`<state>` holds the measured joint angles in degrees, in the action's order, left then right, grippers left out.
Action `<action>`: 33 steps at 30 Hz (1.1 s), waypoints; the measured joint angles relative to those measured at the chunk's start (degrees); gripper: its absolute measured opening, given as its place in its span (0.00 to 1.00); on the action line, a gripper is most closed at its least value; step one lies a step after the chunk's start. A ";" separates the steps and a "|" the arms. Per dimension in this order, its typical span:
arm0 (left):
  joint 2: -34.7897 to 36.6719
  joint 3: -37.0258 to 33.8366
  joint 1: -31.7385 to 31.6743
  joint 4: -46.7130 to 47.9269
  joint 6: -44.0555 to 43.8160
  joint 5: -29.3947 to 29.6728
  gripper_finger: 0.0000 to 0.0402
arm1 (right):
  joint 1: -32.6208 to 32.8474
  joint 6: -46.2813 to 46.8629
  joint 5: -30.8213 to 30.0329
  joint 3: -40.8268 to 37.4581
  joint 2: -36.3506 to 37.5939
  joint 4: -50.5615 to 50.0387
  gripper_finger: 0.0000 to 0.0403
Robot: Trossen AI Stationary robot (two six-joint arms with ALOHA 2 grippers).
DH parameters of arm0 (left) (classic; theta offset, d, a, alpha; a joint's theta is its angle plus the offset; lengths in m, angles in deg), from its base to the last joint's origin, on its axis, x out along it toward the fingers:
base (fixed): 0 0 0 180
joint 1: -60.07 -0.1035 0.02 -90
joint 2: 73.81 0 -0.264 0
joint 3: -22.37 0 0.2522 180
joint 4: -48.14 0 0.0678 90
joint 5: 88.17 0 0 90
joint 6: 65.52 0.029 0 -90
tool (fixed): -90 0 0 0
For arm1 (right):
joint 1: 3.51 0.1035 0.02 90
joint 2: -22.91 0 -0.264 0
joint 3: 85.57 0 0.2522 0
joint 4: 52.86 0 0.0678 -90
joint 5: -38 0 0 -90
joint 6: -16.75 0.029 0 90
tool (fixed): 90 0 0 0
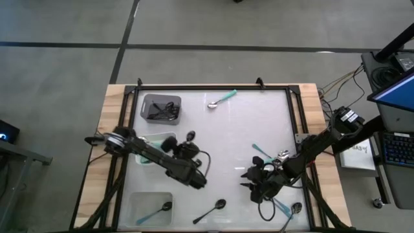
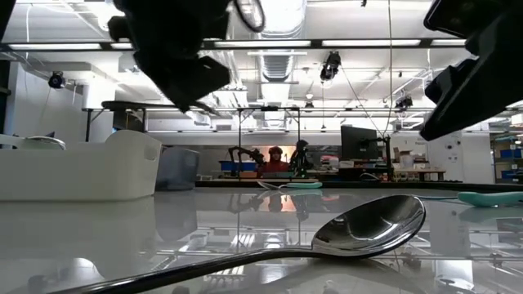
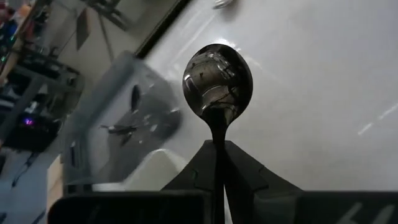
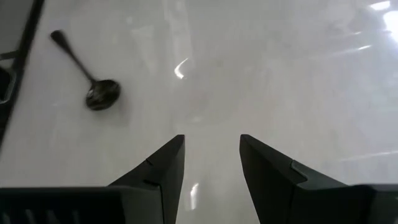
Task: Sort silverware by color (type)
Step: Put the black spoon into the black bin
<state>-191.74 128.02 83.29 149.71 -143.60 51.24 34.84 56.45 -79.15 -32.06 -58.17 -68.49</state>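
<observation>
Printed writing on a white sheet off the table's right edge. Three bins: the grey bin (image 1: pixel 161 108) holding black spoons, a white bin (image 1: pixel 157 144), a clear bin (image 1: pixel 150 208) with one spoon. Left gripper (image 3: pixel 219 163) is pinching an all-black spoon (image 3: pixel 217 78), bowl sticking out past its jaws. Right gripper (image 4: pixel 211 163) is spread, nothing between its jaws; a loose black spoon (image 4: pixel 93 81) lies well off to one side.

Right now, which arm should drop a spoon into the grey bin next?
Left. Its end effector is shut on a black spoon and sits nearer the grey bin. The right end effector is open and empty, farther off.
</observation>
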 joint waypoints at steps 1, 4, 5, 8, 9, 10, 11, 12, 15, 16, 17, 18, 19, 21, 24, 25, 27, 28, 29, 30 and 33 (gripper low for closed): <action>1.67 -2.12 -0.62 -0.24 -0.62 0.06 0.00 | -0.06 -0.02 -0.96 0.00 0.00 -0.28 0.36; 7.60 -8.78 -3.17 -0.65 -1.75 0.10 0.00 | -0.13 -0.02 -2.73 0.00 0.00 -1.14 0.36; 10.01 -11.06 -4.27 -1.29 -1.81 0.09 0.00 | -0.13 -0.01 -2.89 0.00 0.00 -1.15 0.36; 17.93 -17.63 -7.86 -4.34 -0.95 -0.43 0.00 | -0.12 0.16 -2.90 0.00 0.00 -1.16 0.36; 20.71 -19.80 -9.09 -6.19 0.16 -0.44 0.00 | -0.11 0.17 -2.90 0.00 0.00 -1.25 0.36; 23.43 -21.74 -10.19 -8.15 1.83 -0.43 0.00 | -0.13 0.20 -2.92 -0.04 0.00 -1.25 0.36; 26.04 -23.65 -11.23 -10.43 3.68 -0.45 0.00 | -0.13 0.20 -2.92 -0.04 0.00 -1.27 0.36; 28.57 -25.37 -12.23 -12.74 6.41 -0.46 0.00 | -0.13 0.20 -2.92 -0.04 0.00 -1.29 0.36; 35.42 -29.98 -14.98 -19.67 17.70 -0.57 0.00 | -0.13 0.21 -2.94 -0.26 0.00 -1.29 0.36; 37.47 -31.30 -16.06 -21.92 21.55 -1.05 0.00 | -0.13 0.30 -2.94 -0.39 0.00 -1.33 0.36; 39.29 -32.40 -17.15 -23.51 25.43 -1.48 0.00 | -0.13 0.48 -2.94 -0.52 0.00 -1.37 0.36; 41.00 -33.35 -18.53 -24.77 28.95 -2.44 0.00 | -0.13 0.80 -2.99 -0.62 0.00 -1.33 0.36; 42.62 -34.20 -20.08 -25.74 32.11 -3.36 0.00 | -0.13 0.89 -3.06 -0.71 0.00 -1.36 0.36; 45.39 -35.57 -23.99 -26.93 37.75 -5.21 0.00 | -0.13 0.92 -4.40 -0.76 0.00 -1.35 0.36; 48.12 -36.90 -30.92 -28.72 46.25 -7.56 0.00 | -0.25 0.15 -9.78 -0.76 0.00 -1.29 0.36; 48.75 -37.32 -33.49 -29.97 49.62 -8.71 0.00 | -0.51 -0.06 -12.07 -0.76 0.00 -1.29 0.36; 49.51 -38.33 -38.68 -34.29 56.67 -12.43 0.00 | -1.39 -0.40 -16.58 -0.76 0.00 -1.27 0.36; 49.68 -38.98 -41.33 -37.12 60.29 -15.20 0.00 | -2.01 -0.73 -18.35 -0.76 0.00 -1.28 0.36; 49.68 -39.65 -43.82 -39.74 63.39 -18.46 0.00 | -2.74 -0.88 -19.59 -0.76 0.00 -1.29 0.36; 49.62 -40.26 -46.26 -42.17 66.00 -21.86 0.00 | -3.52 -1.26 -20.28 -0.76 0.00 -1.29 0.36; 48.39 -41.68 -51.74 -48.24 70.13 -29.61 0.00 | -6.04 -1.49 -20.45 -0.76 0.00 -1.42 0.36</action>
<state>-143.35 86.34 31.55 101.46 -73.47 21.63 28.80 54.96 -99.60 -32.83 -58.17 -69.91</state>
